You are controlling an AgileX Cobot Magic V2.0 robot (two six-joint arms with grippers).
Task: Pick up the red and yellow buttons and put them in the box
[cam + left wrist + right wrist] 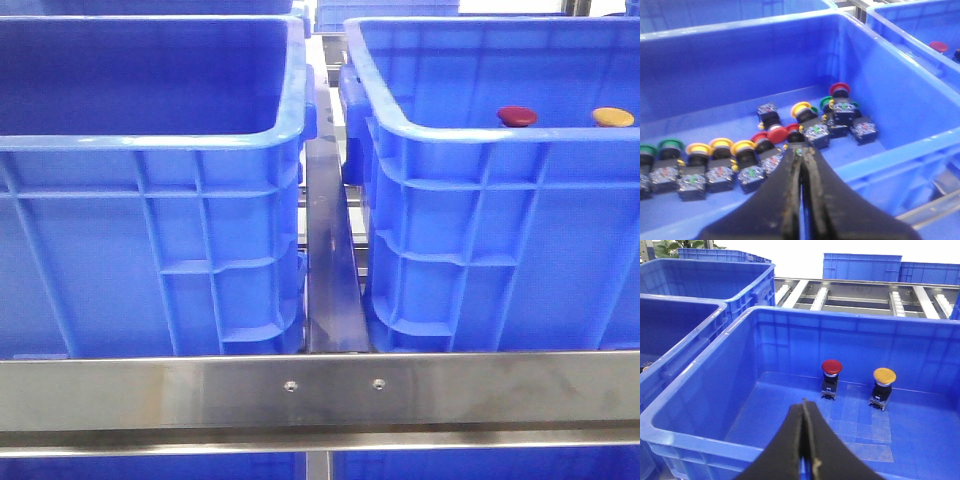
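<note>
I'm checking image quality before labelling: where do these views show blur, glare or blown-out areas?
Left wrist view: soft throughout, the pile of buttons and the left gripper blurred. Right wrist view: sky above the crates blown out white, red button and yellow button fairly sharp. Front view: glare on the blue crate rim and the steel rail.

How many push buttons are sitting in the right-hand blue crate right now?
2: a dark red mushroom-cap button and a yellow-orange mushroom-cap button beside it, both upright on the floor of the right blue plastic crate near its far wall. None seem hidden.
</note>
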